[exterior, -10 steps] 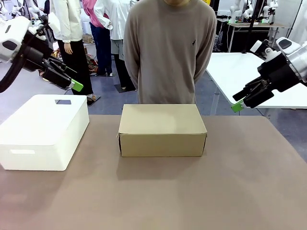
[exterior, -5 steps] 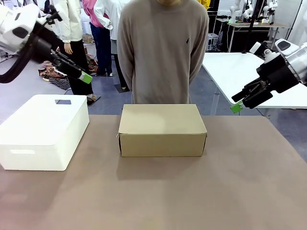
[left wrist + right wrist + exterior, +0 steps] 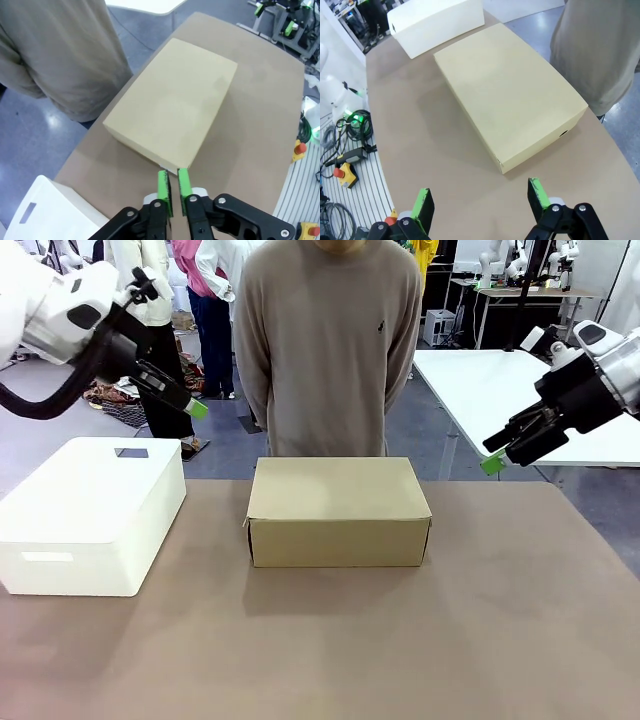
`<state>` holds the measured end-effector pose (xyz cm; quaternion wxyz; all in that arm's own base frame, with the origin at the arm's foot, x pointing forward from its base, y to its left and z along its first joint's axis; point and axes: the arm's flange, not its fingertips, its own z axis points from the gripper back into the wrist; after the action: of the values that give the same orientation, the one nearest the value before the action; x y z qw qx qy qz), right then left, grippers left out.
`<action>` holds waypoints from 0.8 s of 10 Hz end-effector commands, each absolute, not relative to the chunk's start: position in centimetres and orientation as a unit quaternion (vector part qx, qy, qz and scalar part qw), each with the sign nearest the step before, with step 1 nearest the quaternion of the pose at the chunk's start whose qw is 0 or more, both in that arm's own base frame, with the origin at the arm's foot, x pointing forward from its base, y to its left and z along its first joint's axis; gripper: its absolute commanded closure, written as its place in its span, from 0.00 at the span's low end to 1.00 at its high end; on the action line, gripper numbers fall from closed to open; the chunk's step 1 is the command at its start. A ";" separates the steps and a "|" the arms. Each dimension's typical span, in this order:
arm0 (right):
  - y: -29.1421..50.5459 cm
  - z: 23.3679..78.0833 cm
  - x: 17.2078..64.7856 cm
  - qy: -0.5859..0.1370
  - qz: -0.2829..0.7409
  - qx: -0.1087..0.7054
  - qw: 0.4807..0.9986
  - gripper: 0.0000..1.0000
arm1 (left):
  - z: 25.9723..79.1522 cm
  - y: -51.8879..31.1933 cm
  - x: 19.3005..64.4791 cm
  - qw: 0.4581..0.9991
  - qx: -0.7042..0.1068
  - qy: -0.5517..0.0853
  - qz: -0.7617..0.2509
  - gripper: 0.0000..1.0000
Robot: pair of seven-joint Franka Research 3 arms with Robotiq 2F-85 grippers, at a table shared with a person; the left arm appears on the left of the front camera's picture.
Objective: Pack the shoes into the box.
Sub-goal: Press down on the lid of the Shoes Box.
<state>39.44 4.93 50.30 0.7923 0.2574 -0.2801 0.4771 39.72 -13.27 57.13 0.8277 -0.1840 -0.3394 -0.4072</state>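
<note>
The tan cardboard box (image 3: 338, 510) sits closed in the middle of the brown table (image 3: 400, 650), its lid flat. The shoes are out of view. My left gripper (image 3: 198, 408) hangs high above the table's far left, over the gap between the white box and the cardboard one. In the left wrist view the left gripper (image 3: 173, 186) has its green pads almost together with nothing between them. My right gripper (image 3: 493, 464) hovers open at the far right, clear of the box (image 3: 507, 95), and the right gripper (image 3: 481, 200) is wide apart and empty.
A white rounded plastic box (image 3: 90, 510) with no lid on stands at the table's left. A person (image 3: 330, 340) in a grey-brown sweater stands at the far edge right behind the cardboard box, hands behind the back. A white table (image 3: 500, 390) stands at the back right.
My left gripper has swung right toward the table's middle and closed from wide open to nearly together. The right arm has stayed still. The person has shifted slightly left.
</note>
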 end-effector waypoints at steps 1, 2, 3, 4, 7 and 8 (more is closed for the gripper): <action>5.4 51.2 39.0 -0.285 0.464 0.241 0.803 0.00 | 57.1 -14.3 40.8 0.839 -0.188 -0.331 -0.389 1.00; 5.7 51.8 38.5 -0.292 0.455 0.220 0.812 0.00 | 56.7 -14.8 41.4 0.842 -0.191 -0.324 -0.387 1.00; 6.1 52.3 38.2 -0.297 0.452 0.203 0.816 0.00 | 56.2 -15.2 41.9 0.845 -0.191 -0.318 -0.385 1.00; 6.4 52.6 37.9 -0.296 0.453 0.194 0.818 0.00 | 55.7 -15.6 42.5 0.848 -0.192 -0.312 -0.384 1.00; 7.0 53.7 36.7 -0.301 0.445 0.164 0.827 0.00 | 54.4 -16.6 44.3 0.854 -0.193 -0.292 -0.386 1.00; 7.2 54.0 36.4 -0.306 0.443 0.162 0.827 0.00 | 53.9 -17.0 44.9 0.854 -0.197 -0.285 -0.388 1.00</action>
<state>37.19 6.62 54.24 0.8168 0.1742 -0.3054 0.4574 44.12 -16.52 53.59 0.8511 -0.1907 -0.2907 -0.3934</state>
